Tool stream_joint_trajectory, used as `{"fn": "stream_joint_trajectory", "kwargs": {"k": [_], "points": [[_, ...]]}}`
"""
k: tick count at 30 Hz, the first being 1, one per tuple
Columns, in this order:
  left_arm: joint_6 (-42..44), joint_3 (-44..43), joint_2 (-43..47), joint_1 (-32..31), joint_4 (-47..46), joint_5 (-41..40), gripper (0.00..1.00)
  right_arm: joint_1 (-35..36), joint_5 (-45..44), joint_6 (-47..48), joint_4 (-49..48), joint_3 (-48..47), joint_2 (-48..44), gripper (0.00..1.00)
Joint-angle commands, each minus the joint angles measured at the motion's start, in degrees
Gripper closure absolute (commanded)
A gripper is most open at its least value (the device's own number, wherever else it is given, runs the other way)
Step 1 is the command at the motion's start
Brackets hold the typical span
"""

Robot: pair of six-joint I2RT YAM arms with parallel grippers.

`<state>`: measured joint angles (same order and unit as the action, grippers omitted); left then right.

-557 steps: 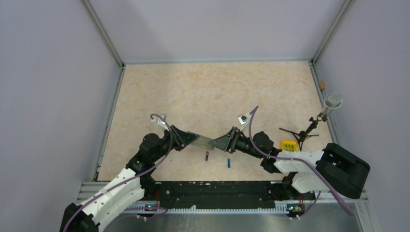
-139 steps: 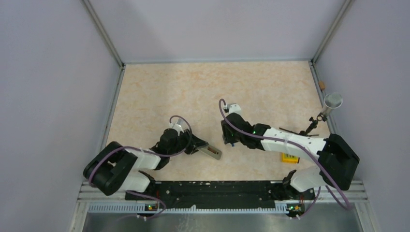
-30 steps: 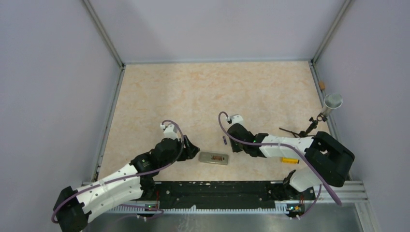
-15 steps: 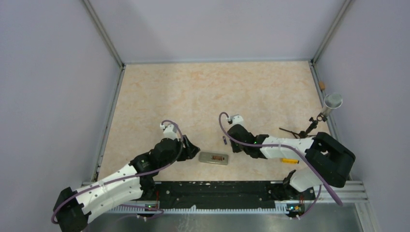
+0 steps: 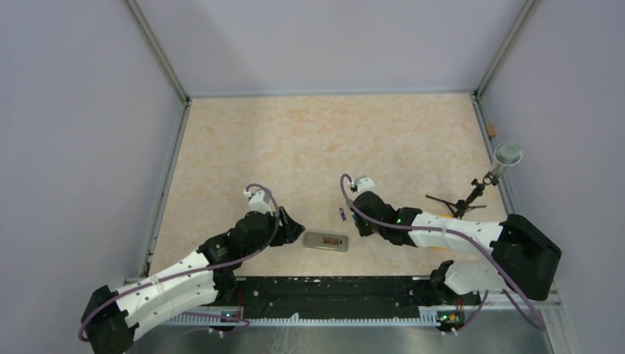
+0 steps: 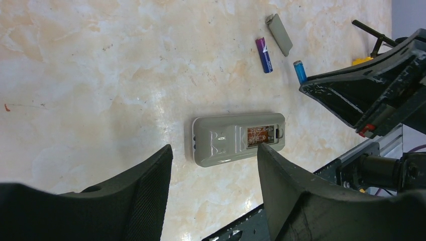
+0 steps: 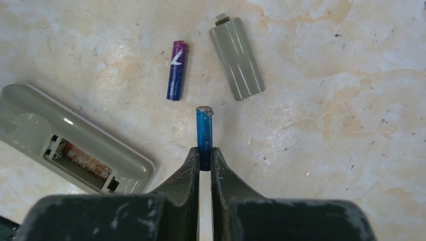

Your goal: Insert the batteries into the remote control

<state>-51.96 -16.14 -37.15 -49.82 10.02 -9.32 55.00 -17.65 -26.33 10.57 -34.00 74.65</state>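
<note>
Remote [image 6: 238, 139]: flat on table [image 5: 309, 140], grey back up, recess uncovered, lying between the two arms. Right gripper [image 7: 204, 153]: fingers pinched narrow on one blue battery [image 7: 204, 125], just beside the remote. Second battery [image 7: 177, 78]: loose on table, next to detached cover [image 7: 236, 57]. Left gripper [image 6: 215, 150]: spread wide, empty, near remote, not touching.
</note>
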Motion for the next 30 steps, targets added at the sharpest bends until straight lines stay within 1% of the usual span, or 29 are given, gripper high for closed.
{"fn": "stream_joint_trajectory", "kwargs": {"k": [1, 7, 12, 15, 18, 21, 24, 28, 30], "points": [[0.11, 0.7, -0.4, -0.1, -3.64, -0.42, 0.36, 1.2, 3.02, 3.34, 1.77, -1.32, -4.38, 1.0], [0.28, 1.02, -2.09, -0.1, -5.41, 0.01, 0.36, 1.84, 8.67, 8.74, 2.02, -1.45, -6.79, 1.0], [0.76, 1.11, -2.27, 0.02, -5.82, -0.09, 0.35, 1.94, 14.16, 11.87, 0.46, -2.38, -6.99, 1.0], [1.19, 1.15, -2.23, 0.28, -5.89, -0.21, 0.35, 2.44, 17.38, 15.62, -0.92, -2.88, -6.82, 1.0], [1.87, 1.2, -2.24, 1.02, -5.89, 0.54, 0.35, 2.79, 17.47, 18.8, -1.75, -3.71, -6.93, 1.0], [2.7, 1.13, -2.44, 2.21, -5.98, 1.6, 0.36, 3.65, 21.28, 23.55, -2.3, -4.57, -7.0, 1.0], [3.58, 1.5, -2.5, 3.83, -6.74, 3.81, 0.38, 4.22, 23.87, 28.4, -0.28, -6.26, -6.64, 1.0], [4.71, 1.9, -3.46, 7.68, -8.59, 8.59, 0.38, 4.29, 22.9, 31.25, 5.44, -10.27, -4.68, 1.0], [5.0, 2.55, -4.25, 10.13, -10.38, 12.62, 0.39, 4.34, 22.29, 32.37, 7.76, -12.2, -3.65, 1.0]]}}
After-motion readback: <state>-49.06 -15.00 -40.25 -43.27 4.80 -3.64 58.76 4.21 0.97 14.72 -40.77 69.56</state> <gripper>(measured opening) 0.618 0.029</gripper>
